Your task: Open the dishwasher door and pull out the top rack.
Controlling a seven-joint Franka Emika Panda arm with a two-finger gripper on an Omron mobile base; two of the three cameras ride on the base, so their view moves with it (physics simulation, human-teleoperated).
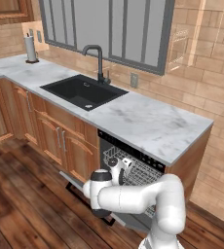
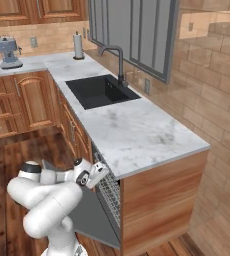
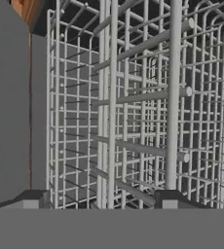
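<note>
- Door [image 2: 94, 212]: flat grey panel, swung down to a low slope, hinged under the counter; seen at 6 o'clock in right base view. In left base view its black bar handle [image 1: 77, 193] shows at 7 o'clock, partly behind the arm.
- Rack [image 1: 140, 170]: light-grey wire basket inside the open washer cavity, just under the counter edge, about 5 o'clock in left base view. In right base view its grid shows edge-on at the cavity mouth [image 2: 108, 187].
- Hand view: wire grid [image 3: 133, 107] spans centre to right, w/ thick round bars running across it; grey surface at 9 o'clock.
- Gripper [image 3: 102, 203]: at the rack front, two dark tips at 6 o'clock w/ upright rack wires standing between them. Jaws partly apart; can't tell if they press on the wire or have hold of anything.
- Gripper also seen at the cavity mouth in both base views [image 1: 125, 166] [image 2: 98, 173].
- Counter [image 1: 148, 124]: white marble over brown wood cabinets.
- Sink [image 1: 82, 91]: black, at 11 o'clock from the washer, w/ black tap [image 1: 97, 61] behind it.
- Paper towel roll [image 1: 30, 48]: far corner, 10 o'clock.
- Coffee machine [image 2: 8, 51]: far counter, 10 o'clock, right base view.
</note>
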